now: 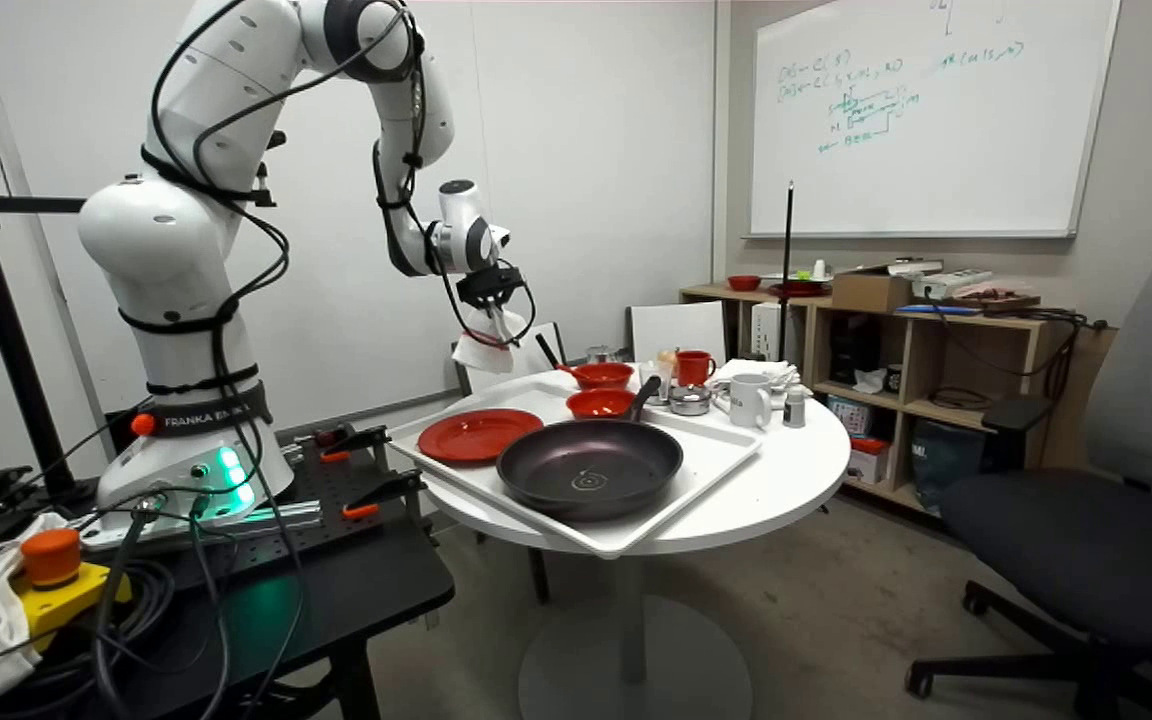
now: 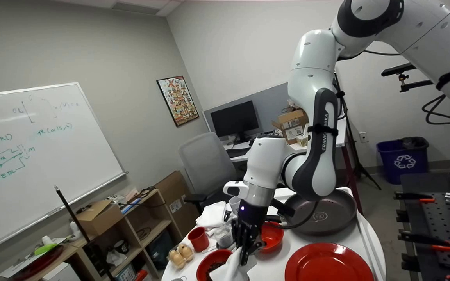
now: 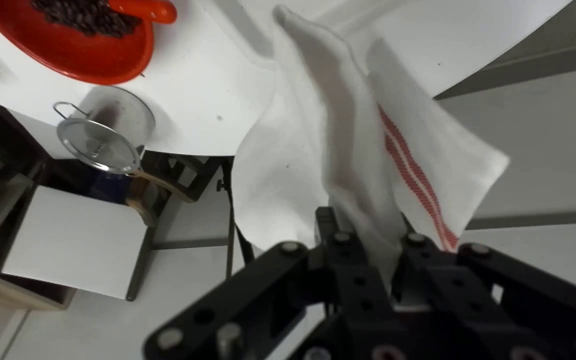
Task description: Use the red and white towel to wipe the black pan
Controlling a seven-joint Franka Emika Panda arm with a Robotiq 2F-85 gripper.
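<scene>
wrist view: the claw (image 3: 368,240) is closed on the towel (image 3: 348,140), whose loose folds could catch the upper-left red bowl (image 3: 93,65), spilling beans (image 3: 85,17), if swung low toward the black pan (image 1: 591,465) (lower centre in an exterior view).

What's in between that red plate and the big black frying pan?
Just a narrow strip of the white tray shows between the red plate and the black pan, as seen in an exterior view.
</scene>
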